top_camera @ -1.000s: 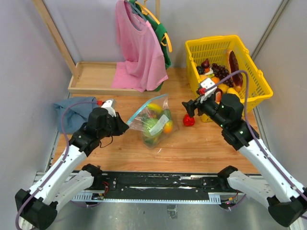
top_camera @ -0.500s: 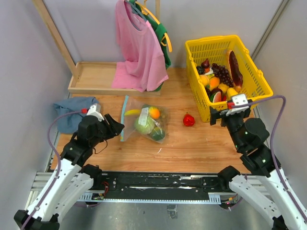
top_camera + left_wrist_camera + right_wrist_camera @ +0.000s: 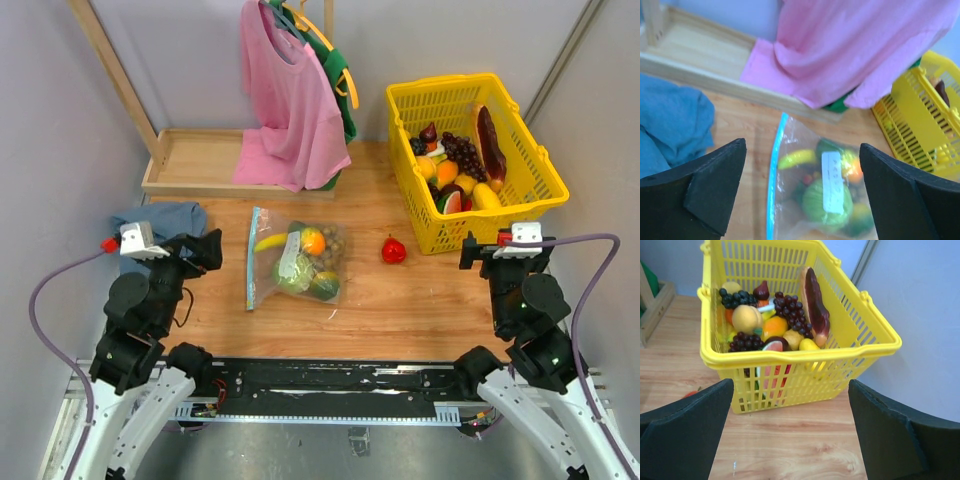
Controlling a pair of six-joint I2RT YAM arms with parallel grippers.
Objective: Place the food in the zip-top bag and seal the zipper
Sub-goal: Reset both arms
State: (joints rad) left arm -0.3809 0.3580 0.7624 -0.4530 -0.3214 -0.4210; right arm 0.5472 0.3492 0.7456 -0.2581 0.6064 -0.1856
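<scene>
Left jaws and right jaws both gape wide, gripping nothing, well apart from the zip-top bag [image 3: 295,265], which lies flat mid-tabletop [image 3: 420,300] with food [image 3: 315,241] inside. Risk: the zipper [image 3: 251,258] may be only part-pressed, so a lift spills; a red fruit [image 3: 394,250] lies outside.

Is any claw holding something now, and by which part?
Nothing is held: the left claw and the right claw are both open and empty.
</scene>
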